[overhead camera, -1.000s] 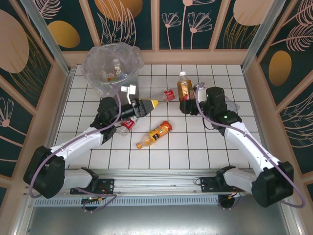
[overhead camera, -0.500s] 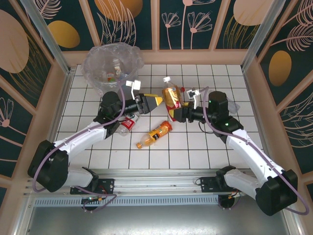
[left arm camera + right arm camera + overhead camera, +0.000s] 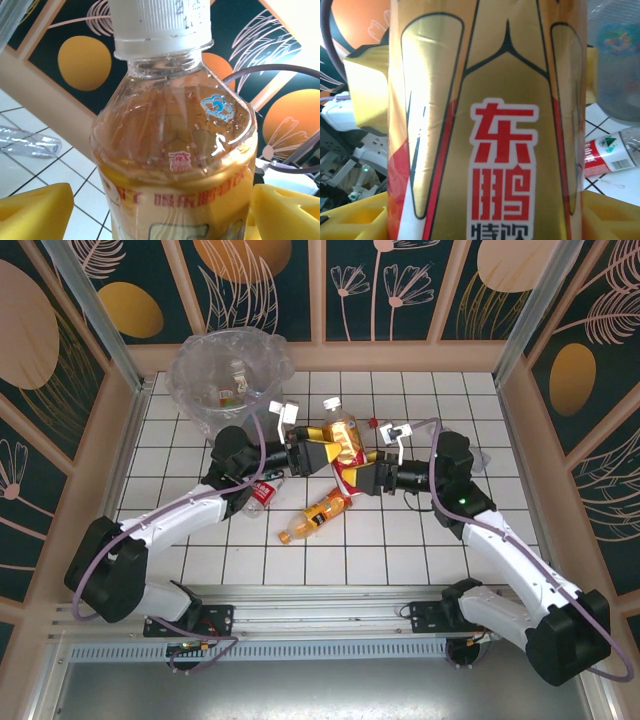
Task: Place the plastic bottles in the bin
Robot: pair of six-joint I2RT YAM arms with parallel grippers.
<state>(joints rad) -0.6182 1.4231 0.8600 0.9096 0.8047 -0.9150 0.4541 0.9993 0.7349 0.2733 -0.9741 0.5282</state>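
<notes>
The right claw (image 3: 358,476) is clamping the bottle (image 3: 346,433) low on its label, offering the neck. The left claw (image 3: 322,452) is standing open around its shoulder, seemingly not yet gripping. The bin (image 3: 182,380) is waiting just beyond that claw.

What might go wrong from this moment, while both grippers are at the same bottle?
1. The gold-labelled bottle is in the right gripper, while the left gripper is around it with a gap at one finger; a release now may drop it.
2. It would fall near the orange bottle, not into the bin.
</notes>
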